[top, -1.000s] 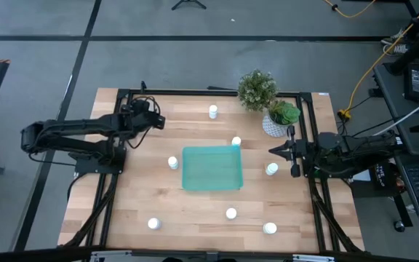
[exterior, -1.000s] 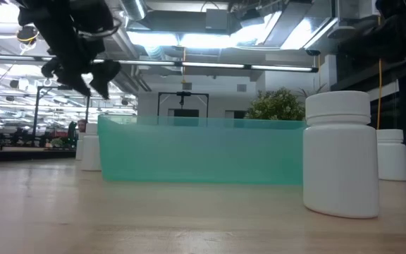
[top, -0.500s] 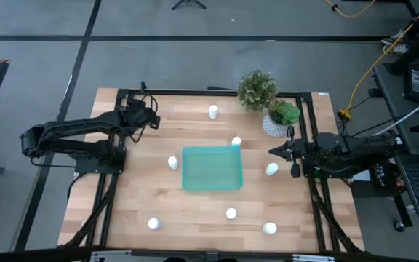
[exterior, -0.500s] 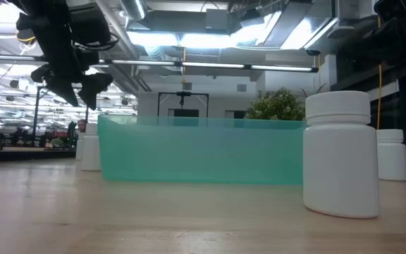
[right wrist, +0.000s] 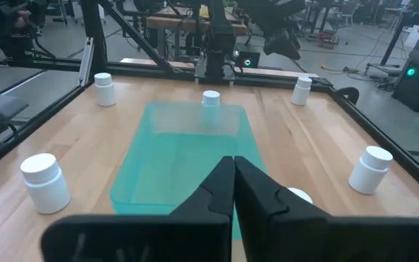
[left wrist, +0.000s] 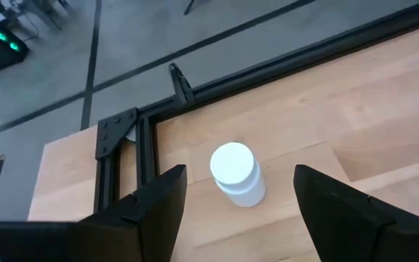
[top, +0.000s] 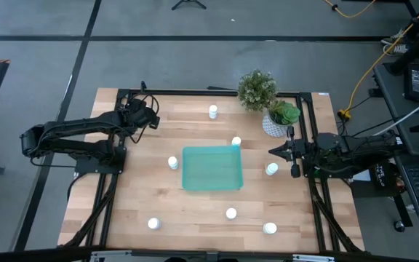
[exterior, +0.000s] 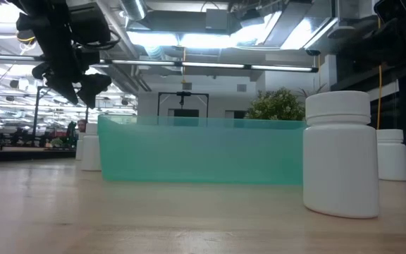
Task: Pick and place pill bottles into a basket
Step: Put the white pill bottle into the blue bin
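Observation:
The teal basket (top: 212, 168) lies in the middle of the wooden table and holds nothing. Several white pill bottles stand upright on their bases around it, among them one at the far edge (top: 213, 111), one at the basket's far right corner (top: 236, 141), one to its left (top: 173, 163) and one to its right (top: 271, 169). My left gripper (top: 153, 120) is open and hovers above the far left of the table; its wrist view shows another bottle, by the frame's far left corner, ahead between its fingers (left wrist: 158, 211), apart from them. My right gripper (top: 273, 151) is shut and empty, right of the basket.
Two green plants stand at the far right, one bushy (top: 257, 89) and one in a white patterned pot (top: 276, 122). A black frame rail (top: 195, 93) runs round the table. More bottles stand near the front edge (top: 230, 213), (top: 153, 224), (top: 270, 228).
My left gripper has shifted a little toward the table's left edge and turned slightly, staying open above the table. The bottles and the basket have not moved.

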Robot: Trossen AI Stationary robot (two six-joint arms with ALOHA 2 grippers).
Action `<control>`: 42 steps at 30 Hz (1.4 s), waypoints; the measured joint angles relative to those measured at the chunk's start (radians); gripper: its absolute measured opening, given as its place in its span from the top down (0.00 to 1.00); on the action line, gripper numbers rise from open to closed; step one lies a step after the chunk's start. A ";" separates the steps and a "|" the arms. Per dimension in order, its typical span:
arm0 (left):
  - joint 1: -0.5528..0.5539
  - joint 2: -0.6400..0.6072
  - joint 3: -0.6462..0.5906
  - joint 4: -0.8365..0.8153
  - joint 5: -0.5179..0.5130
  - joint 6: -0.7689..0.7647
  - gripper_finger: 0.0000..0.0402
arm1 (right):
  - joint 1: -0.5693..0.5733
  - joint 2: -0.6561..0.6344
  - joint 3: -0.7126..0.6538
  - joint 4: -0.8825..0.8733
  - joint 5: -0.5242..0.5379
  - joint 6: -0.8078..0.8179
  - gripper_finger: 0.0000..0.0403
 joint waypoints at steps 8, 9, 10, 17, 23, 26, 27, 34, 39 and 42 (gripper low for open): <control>0.010 0.000 0.000 0.000 0.091 -0.056 0.34 | 0.000 0.000 0.000 0.000 0.000 0.004 0.98; 0.018 0.000 0.000 0.000 0.101 -0.057 0.33 | 0.000 0.000 0.000 0.000 -0.001 0.018 0.98; 0.028 0.000 0.000 0.000 0.102 -0.058 0.33 | 0.000 0.000 0.000 0.000 -0.001 0.027 0.98; 0.117 0.008 0.000 0.003 0.136 -0.059 0.32 | 0.000 0.000 0.000 -0.005 -0.001 0.048 0.97; 0.178 0.064 -0.001 0.058 0.207 0.006 0.32 | 0.000 0.000 0.000 -0.005 -0.001 0.047 0.98; 0.212 0.108 -0.001 0.125 0.219 0.074 0.32 | 0.000 0.000 0.000 -0.005 -0.001 0.046 0.98; 0.226 0.122 -0.001 0.146 0.225 0.091 0.32 | 0.000 0.000 0.000 -0.005 -0.001 0.046 0.97; 0.324 0.177 -0.001 0.206 0.331 0.180 0.32 | 0.000 0.000 0.000 -0.005 -0.002 0.046 0.96; 0.367 0.179 -0.001 0.206 0.354 0.210 0.32 | 0.000 0.000 0.000 -0.006 -0.002 0.046 0.96; 0.385 0.179 -0.001 0.206 0.373 0.225 0.32 | 0.000 0.000 0.000 -0.006 -0.002 0.045 0.96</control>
